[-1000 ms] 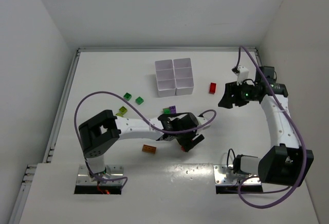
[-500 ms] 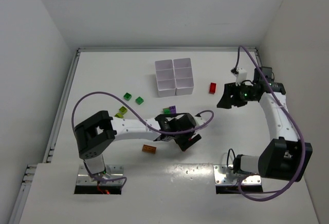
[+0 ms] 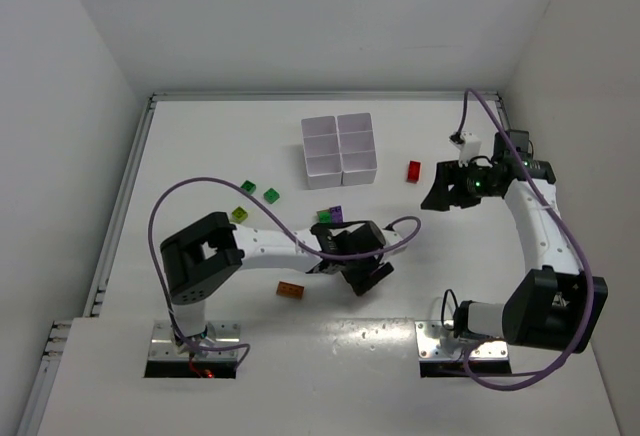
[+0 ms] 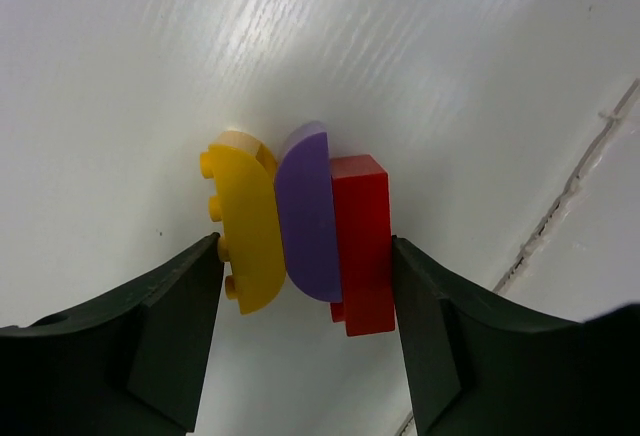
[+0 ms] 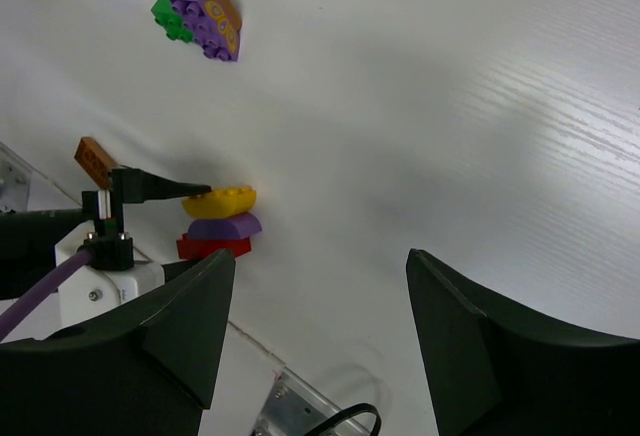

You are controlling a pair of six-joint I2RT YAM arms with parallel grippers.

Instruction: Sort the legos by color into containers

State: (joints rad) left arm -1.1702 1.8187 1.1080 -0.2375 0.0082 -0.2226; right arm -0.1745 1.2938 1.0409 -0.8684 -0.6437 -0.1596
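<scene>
**Clamping a Three-Colour Row**

From above: left tool [image 3: 365, 278] low on the counter [image 3: 220, 136], well apart from the white tray [image 3: 338, 151]; right tool [image 3: 437, 196] hovering near a lone red brick [image 3: 414, 170]; other legos [image 3: 271, 195], green, lime and orange-brown, scattered toward the left.

Through the left wrist: jaws set against both ends of a joined row [image 4: 307, 214] lying sideways, made up of yellow brick [image 4: 245, 226], purple brick [image 4: 305, 186] and red block [image 4: 362, 241]. Probably light, rigid, slick, joined by studs alone; best squeezed across the two end faces, never the rounded backs.

Through the right wrist: right tool [image 5: 320, 256] spread wide, holding nothing; joined row [image 5: 220, 221] below, a purple-green cluster [image 5: 197, 21] farther off.
</scene>
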